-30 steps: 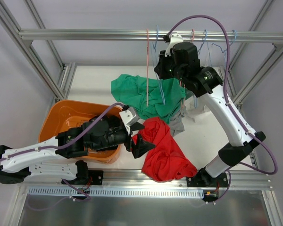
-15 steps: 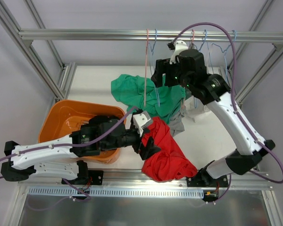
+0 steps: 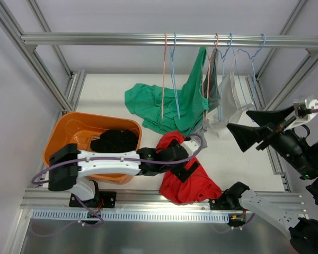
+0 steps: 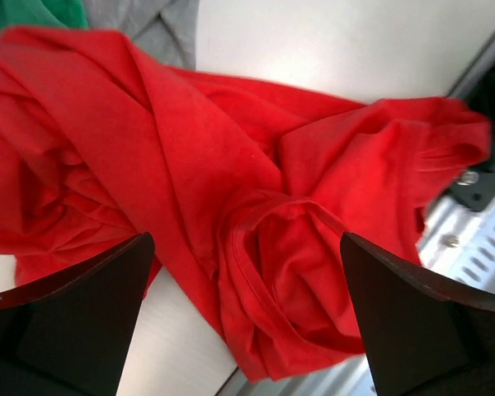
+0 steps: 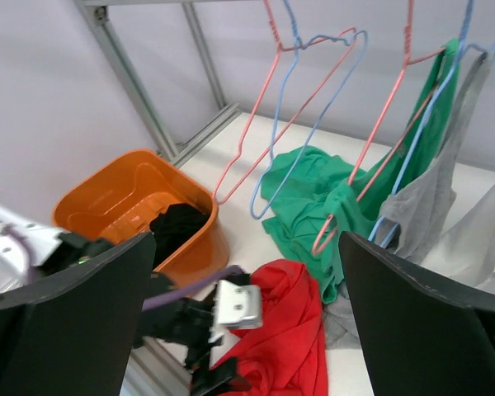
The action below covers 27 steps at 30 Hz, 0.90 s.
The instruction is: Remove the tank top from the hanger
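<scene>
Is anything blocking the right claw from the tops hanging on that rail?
Nothing visible does. The open right gripper faces the white garment, grey top and hanging green top across open air, the white one nearest.

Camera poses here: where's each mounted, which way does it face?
Top: above and behind the bases, looking down at table, hangers, orange bin; left arm, right arm show.
Left wrist: low over the red shirt, looking down; its two fingers show.
Right wrist: raised at right, looking left across hangers and bin; its fingers show.
Shared: all three see the red shirt.
</scene>
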Tool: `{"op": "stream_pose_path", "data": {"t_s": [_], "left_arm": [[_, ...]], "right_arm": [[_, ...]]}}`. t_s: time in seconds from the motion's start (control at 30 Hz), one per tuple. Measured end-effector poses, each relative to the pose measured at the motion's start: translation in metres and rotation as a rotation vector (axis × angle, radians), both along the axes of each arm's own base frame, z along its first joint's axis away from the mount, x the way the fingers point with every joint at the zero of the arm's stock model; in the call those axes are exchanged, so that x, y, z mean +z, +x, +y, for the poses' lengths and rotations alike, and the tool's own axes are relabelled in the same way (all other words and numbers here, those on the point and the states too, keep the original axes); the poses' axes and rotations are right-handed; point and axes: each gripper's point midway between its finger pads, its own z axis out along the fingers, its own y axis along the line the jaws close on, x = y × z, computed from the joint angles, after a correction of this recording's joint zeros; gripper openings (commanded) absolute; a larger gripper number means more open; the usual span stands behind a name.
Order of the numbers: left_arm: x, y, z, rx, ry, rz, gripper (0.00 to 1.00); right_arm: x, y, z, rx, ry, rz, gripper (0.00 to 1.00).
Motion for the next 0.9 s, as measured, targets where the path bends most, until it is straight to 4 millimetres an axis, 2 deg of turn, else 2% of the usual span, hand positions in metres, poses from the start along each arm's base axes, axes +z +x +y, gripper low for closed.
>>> {"op": "stream_pose_path", "data": {"t_s": [0.1,0.23,0.3,0.33,0.43,0.5,0.53,0.57,0.6,0.67,0.7,0.8,0.9], "left_arm": [[-0.04,0.005,-0.007,0.025,0.093,0.018,0.99],[-0.09,0.006,-0.015,0.021,0.199,0.056,0.99],[-0.115,0.0,-0.016,-0.007,0.244,0.102,0.99],[-0.123,-0.003,-0.018,-0.02,0.248,0.128,0.99],[-0.118,-0.008,-0.032,-0.062,0.203,0.175,0.99],[-0.119,-0.011,-0.035,-0.076,0.196,0.188,0.99],[-0.119,-0.011,-0.035,-0.079,0.194,0.191,0.94],[-0.119,-0.011,-0.036,-0.078,0.192,0.191,0.8],[-0.12,-0.011,-0.037,-0.076,0.19,0.193,0.44],[-0.122,-0.011,-0.041,-0.068,0.176,0.205,0.23],[-0.124,-0.014,-0.045,-0.071,0.161,0.223,0.01],[-0.122,-0.02,-0.052,-0.062,0.123,0.255,0.0],[-0.12,-0.019,-0.041,-0.018,0.116,0.257,0.0]], "right_arm": [[-0.006,-0.02,-0.004,0.056,0.003,-0.011,0.99],[-0.036,-0.027,0.004,0.119,-0.056,0.054,0.99],[-0.05,-0.028,0.006,0.133,-0.087,0.09,1.0],[-0.056,-0.029,0.006,0.137,-0.099,0.104,1.0],[-0.065,-0.032,0.004,0.143,-0.116,0.121,0.99],[-0.067,-0.036,0.004,0.151,-0.115,0.12,1.0],[-0.068,-0.038,0.004,0.159,-0.113,0.119,1.0],[-0.068,-0.04,0.004,0.166,-0.112,0.117,0.99],[-0.069,-0.041,0.004,0.174,-0.111,0.117,1.0],[-0.07,-0.045,0.006,0.193,-0.11,0.116,1.0],[-0.071,-0.046,0.006,0.2,-0.11,0.117,0.99],[-0.07,-0.049,0.007,0.218,-0.107,0.112,1.0],[-0.068,-0.053,0.005,0.222,-0.105,0.095,0.99]]}}
